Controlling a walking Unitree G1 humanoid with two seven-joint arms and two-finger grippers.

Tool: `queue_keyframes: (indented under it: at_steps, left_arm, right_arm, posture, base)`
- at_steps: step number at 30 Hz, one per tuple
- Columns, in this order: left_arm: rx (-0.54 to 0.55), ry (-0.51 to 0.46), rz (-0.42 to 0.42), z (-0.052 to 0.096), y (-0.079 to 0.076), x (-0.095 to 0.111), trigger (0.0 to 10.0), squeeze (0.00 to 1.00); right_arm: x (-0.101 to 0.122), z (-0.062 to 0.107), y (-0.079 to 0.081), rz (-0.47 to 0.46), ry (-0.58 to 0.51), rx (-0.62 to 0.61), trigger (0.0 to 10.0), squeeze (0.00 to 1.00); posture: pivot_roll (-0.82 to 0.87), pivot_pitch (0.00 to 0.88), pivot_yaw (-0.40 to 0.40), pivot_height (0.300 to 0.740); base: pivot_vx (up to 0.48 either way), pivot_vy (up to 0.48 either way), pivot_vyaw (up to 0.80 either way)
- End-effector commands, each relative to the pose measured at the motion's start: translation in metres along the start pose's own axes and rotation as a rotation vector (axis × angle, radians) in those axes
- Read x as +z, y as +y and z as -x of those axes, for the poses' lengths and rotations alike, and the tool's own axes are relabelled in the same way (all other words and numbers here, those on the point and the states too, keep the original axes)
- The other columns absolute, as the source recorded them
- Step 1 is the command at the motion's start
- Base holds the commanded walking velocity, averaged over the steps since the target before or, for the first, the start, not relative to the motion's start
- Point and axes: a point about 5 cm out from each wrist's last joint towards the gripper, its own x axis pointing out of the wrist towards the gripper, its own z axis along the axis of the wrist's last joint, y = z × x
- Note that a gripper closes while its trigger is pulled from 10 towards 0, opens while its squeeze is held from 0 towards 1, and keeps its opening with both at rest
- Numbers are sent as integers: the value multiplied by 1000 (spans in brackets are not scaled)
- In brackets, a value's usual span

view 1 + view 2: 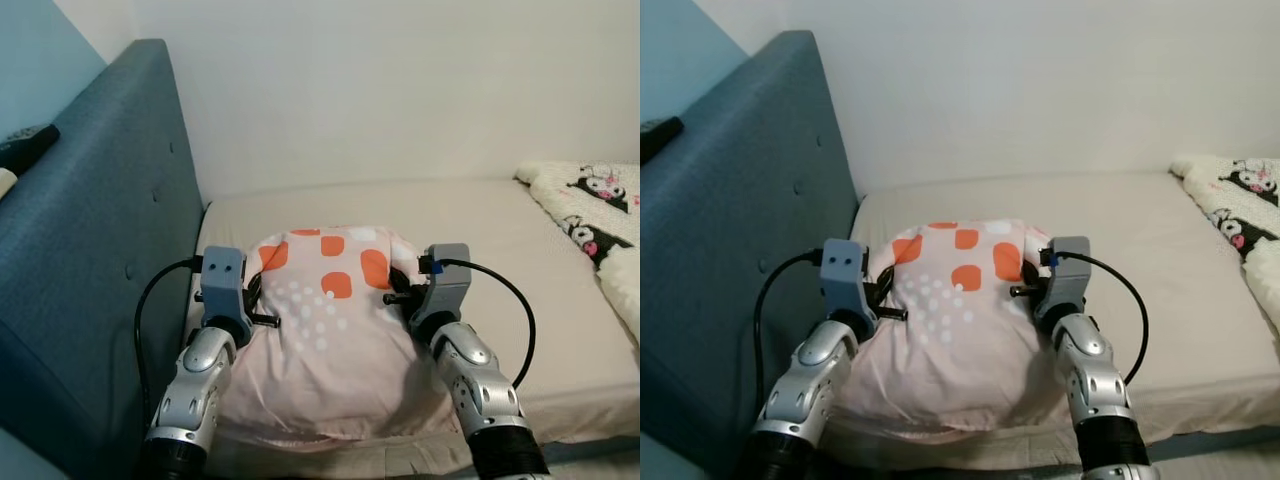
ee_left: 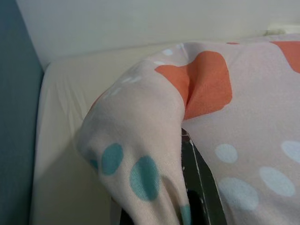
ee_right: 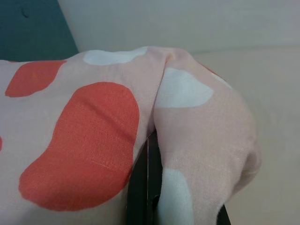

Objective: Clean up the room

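Note:
A pale pink pillow (image 1: 330, 340) with orange squares and white dots is held between both arms over the near edge of the beige mattress (image 1: 500, 240). My left gripper (image 1: 258, 285) is shut on the pillow's left corner; in the left wrist view the cloth (image 2: 140, 140) folds over a black finger (image 2: 199, 187). On the opposite corner my right gripper (image 1: 398, 282) is shut too, and the right wrist view has fabric (image 3: 201, 140) draped over its fingers (image 3: 140, 187).
A dark blue upholstered headboard (image 1: 100, 250) stands along the left. A white wall (image 1: 400, 90) runs behind the bed. A cream blanket with black cartoon figures (image 1: 600, 215) lies at the right end of the mattress. A dark object (image 1: 25, 145) rests on top of the headboard.

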Motion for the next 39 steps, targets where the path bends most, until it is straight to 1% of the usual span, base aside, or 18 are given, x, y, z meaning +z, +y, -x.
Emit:
queue_keyframes:
  at_steps: [1, 5, 9, 16, 21, 23, 25, 28, 29, 39]
  left_arm:
    - [-15, -33, -20, 0, -2, 6, 10000, 0]
    - [-18, -32, -24, 0, -1, 7, 10000, 0]
    - [3, -23, -25, -1, 2, 7, 10000, 0]
    - [20, -22, -32, -2, 7, 9, 10000, 0]
    - [40, -17, -40, -4, 10, 11, 10000, 0]
    - [63, -12, -51, -5, 14, 13, 10000, 0]
    - [80, -14, -49, -7, 19, 16, 10000, 0]
    - [89, -13, -60, -9, 24, 19, 10000, 0]
    - [86, -14, -67, -10, 27, 21, 10000, 0]
    - [67, -17, -105, -12, 35, 28, 10000, 0]
  right_arm:
    - [7, -1, 3, 4, -48, 17, 10000, 0]
    - [7, -1, 2, 1, -50, 12, 10000, 0]
    - [7, -2, 3, -2, -54, 11, 10000, 0]
    - [14, -9, 3, -8, -71, 19, 10000, 0]
    - [18, -12, 5, -7, -78, 29, 10000, 0]
    - [20, -15, 8, -2, -81, 41, 10000, 0]
    - [23, -19, 11, 5, -87, 59, 10000, 0]
    - [28, -24, 12, 23, -92, 79, 10000, 0]
    - [33, -28, 12, 33, -100, 92, 10000, 0]
    - [48, -37, 11, 49, -124, 106, 10000, 0]
  posture:
    - [5, 83, -2, 636]
    - [12, 90, 3, 636]
    - [16, 95, 10, 636]
    - [31, 119, 15, 636]
    - [42, 149, 22, 621]
    - [48, 173, 28, 611]
    - [58, 206, 35, 611]
    - [62, 223, 37, 611]
    - [63, 234, 37, 611]
    - [67, 268, 29, 611]
  base:
    - [0, 0, 0]
    - [0, 0, 0]
    - [0, 0, 0]
    - [0, 0, 0]
    - [0, 0, 0]
    - [0, 0, 0]
    - [0, 0, 0]
    - [0, 0, 0]
    - [0, 0, 0]
    - [0, 0, 0]
